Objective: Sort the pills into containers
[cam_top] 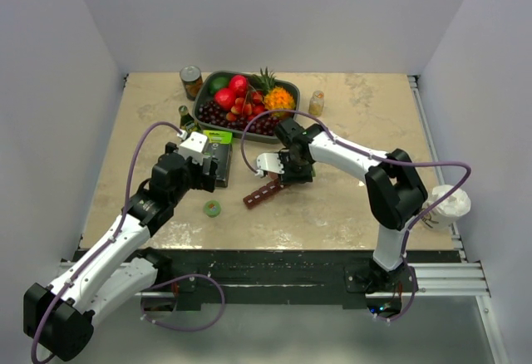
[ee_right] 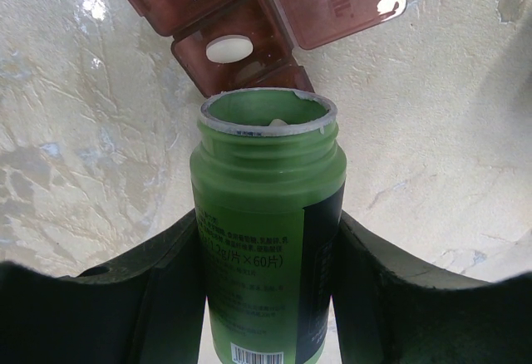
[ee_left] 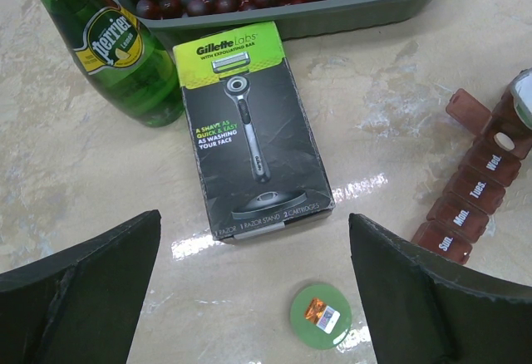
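The maroon pill organiser (cam_top: 264, 192) lies slantwise on the marble-look table (cam_top: 349, 206). It sits in front of the fruit tray (cam_top: 202, 106) and to the right of the Gillette razor box (ee_left: 249, 131). From its near end the shut lids read Sun., Mon., Tues. and Wed. The next compartment's lid (ee_right: 341, 2) is flipped open, and one oval white pill (ee_right: 228, 47) lies inside that compartment.

My right claw (ee_right: 266, 248) is clamped on a green pill bottle (ee_right: 266, 214), one finger pressed against each side of its body. The bottle's uncapped mouth is tipped toward the open compartment, just at its edge. A second pale pill (ee_right: 275, 122) shows just inside the bottle's rim.

My left claw (ee_left: 253, 297) hangs released over the table near the box, jaws spread wide with nothing between them. Beneath it lies a green bottle cap (ee_left: 320, 316), apart from the organiser's Sun. end. A green Perrier bottle (ee_left: 112, 48) is just left of the box; whether they touch I cannot tell. The tray behind holds dark grapes and red fruit.
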Tool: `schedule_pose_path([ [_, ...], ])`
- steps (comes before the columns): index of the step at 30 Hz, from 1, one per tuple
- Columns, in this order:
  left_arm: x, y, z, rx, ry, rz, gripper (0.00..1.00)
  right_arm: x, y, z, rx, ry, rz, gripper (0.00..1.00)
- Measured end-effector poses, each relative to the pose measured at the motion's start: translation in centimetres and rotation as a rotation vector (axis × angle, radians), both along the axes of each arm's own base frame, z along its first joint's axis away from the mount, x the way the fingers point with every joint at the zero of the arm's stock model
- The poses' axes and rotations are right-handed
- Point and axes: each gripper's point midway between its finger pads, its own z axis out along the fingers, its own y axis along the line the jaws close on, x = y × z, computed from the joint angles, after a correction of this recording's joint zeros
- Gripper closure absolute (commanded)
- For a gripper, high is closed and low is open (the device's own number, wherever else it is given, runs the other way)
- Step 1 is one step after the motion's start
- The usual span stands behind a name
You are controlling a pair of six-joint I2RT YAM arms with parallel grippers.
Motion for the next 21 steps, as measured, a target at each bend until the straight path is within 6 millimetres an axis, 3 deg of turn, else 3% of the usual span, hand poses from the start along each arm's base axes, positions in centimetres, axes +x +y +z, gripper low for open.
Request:
schedule_pose_path([
  [21, -0.02, -0.06, -0.01, -0.001, 0.001, -0.003, 0.01, -0.3, -0.19, -0.51, -0.061, -0.01, 0.015, 1.0],
])
